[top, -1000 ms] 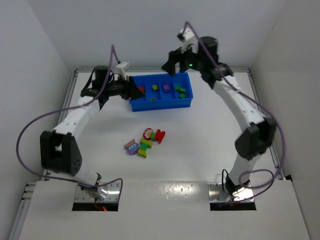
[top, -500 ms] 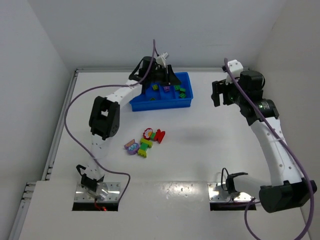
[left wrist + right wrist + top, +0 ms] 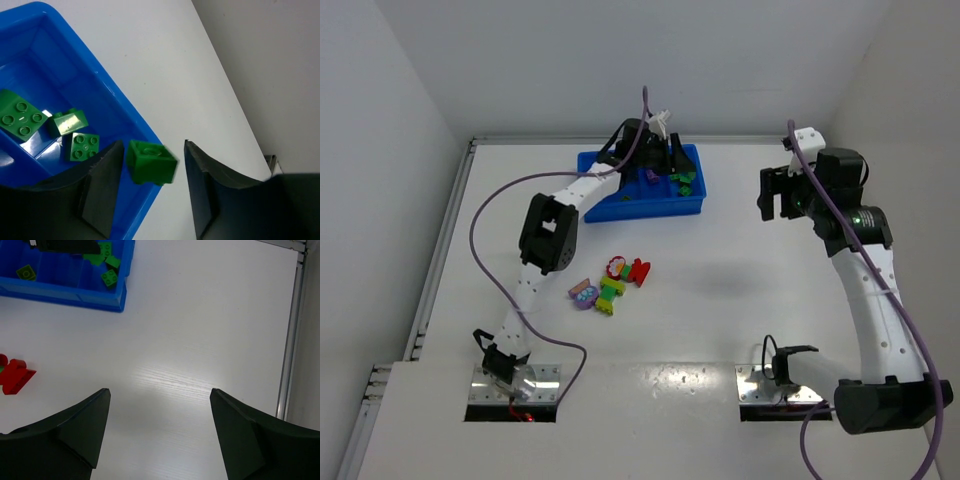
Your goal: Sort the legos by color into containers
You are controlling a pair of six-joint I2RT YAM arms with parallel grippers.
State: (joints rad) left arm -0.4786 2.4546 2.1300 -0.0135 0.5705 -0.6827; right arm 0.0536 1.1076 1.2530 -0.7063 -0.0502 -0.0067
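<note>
The blue tray [image 3: 640,210] stands at the back of the table. My left gripper [image 3: 672,160] hangs over its right end. In the left wrist view the gripper [image 3: 152,187] is open, and a blurred green brick [image 3: 151,162] sits loose between the fingers, close to the left one, above the tray's rim [image 3: 120,107]. Three green bricks [image 3: 20,113] lie in the compartment below. A cluster of red, yellow-green and purple legos [image 3: 610,282] lies on the table in front of the tray. My right gripper [image 3: 775,195] is open and empty over bare table right of the tray [image 3: 75,292].
A metal rail [image 3: 290,330] runs along the table's right edge. White walls close in the back and sides. A red brick [image 3: 15,376] shows at the left edge of the right wrist view. The arm bases stand at the near edge.
My left gripper has moved from the tray's left end along it to its right end. My right arm has swung away from above the tray to the right side.
</note>
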